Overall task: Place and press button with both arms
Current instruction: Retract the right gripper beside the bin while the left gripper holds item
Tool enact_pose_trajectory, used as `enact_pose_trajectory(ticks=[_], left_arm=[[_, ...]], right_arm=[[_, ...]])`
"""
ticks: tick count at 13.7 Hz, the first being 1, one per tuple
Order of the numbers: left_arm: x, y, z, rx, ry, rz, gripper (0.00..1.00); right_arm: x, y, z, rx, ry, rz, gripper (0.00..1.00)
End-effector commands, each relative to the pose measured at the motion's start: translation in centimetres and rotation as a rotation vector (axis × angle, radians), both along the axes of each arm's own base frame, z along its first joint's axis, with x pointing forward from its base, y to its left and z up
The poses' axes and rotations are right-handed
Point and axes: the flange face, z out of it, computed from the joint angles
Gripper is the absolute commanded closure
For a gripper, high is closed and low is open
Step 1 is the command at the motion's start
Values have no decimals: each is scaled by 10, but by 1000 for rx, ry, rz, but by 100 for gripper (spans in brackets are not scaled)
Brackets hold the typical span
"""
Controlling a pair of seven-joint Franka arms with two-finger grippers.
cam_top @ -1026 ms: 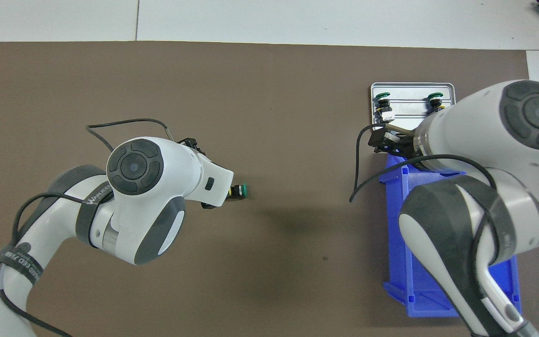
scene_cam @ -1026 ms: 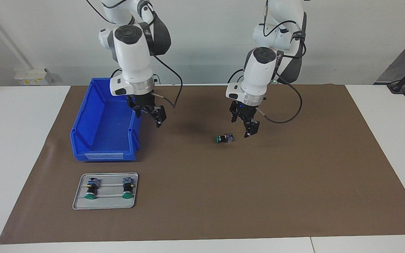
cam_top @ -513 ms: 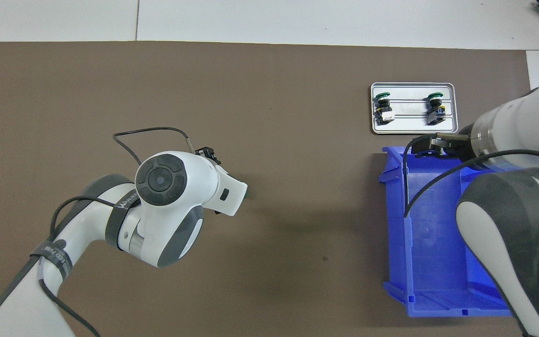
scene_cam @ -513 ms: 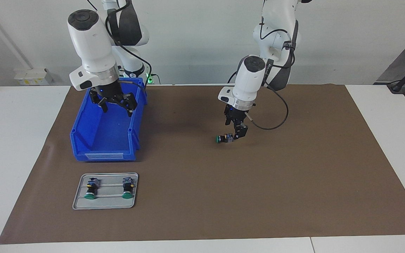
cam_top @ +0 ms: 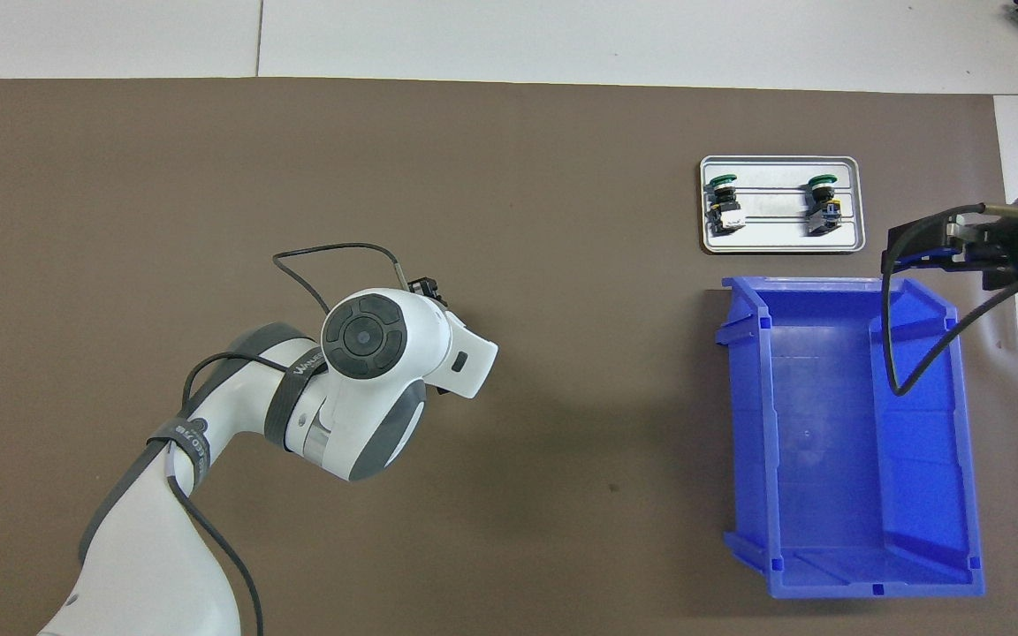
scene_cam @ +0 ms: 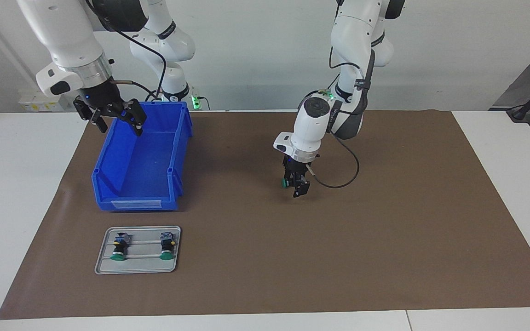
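The button (scene_cam: 285, 183) lies on its side on the brown mat (scene_cam: 384, 230), near the middle of the table, with its green cap pointing toward the right arm's end; only the cap and a small part of the body show in the facing view, and the overhead view hides it under the left arm's wrist. The left gripper (scene_cam: 296, 185) is lowered straight down onto the button, its fingers set on either side of the body; whether they are already pressing on it cannot be told. The left arm (cam_top: 359, 371) reaches in over the middle of the mat. Two more buttons (scene_cam: 118, 248) (scene_cam: 168, 246) lie side by side on a small grey tray (scene_cam: 104, 264), green caps pointing away from the robots; the tray sits toward the right arm's end of the table, farther from the robots than the blue bin (scene_cam: 108, 184) and just beside it. The bin shows nothing inside. The right gripper (scene_cam: 112, 117) hangs raised over the bin's outer wall at the edge of the mat, its fingers spread apart and holding nothing. The mat lies on a white table (scene_cam: 16, 184).
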Motion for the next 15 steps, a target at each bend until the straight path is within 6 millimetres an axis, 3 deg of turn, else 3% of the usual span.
enact_pose_trajectory(ticks=[1, 3, 6, 8, 12, 15], left_arm=[[-7, -3, -2, 8, 36, 10, 10], [-9, -6, 0, 14, 64, 40, 11], [21, -7, 29, -33, 73, 93, 11], [34, -4, 36, -28, 86, 102, 11], [12, -3, 14, 3, 125, 84, 15], [4, 1, 4, 18, 146, 81, 18]], right_arm=[[-3, -5, 8, 9, 23, 38, 0], [-17, -5, 13, 6, 49, 38, 0], [-25, 1, 7, -17, 77, 51, 0], [-27, 5, 4, -45, 76, 58, 0], [-30, 22, 4, -90, 69, 93, 0], [-29, 19, 1, -93, 57, 82, 0]])
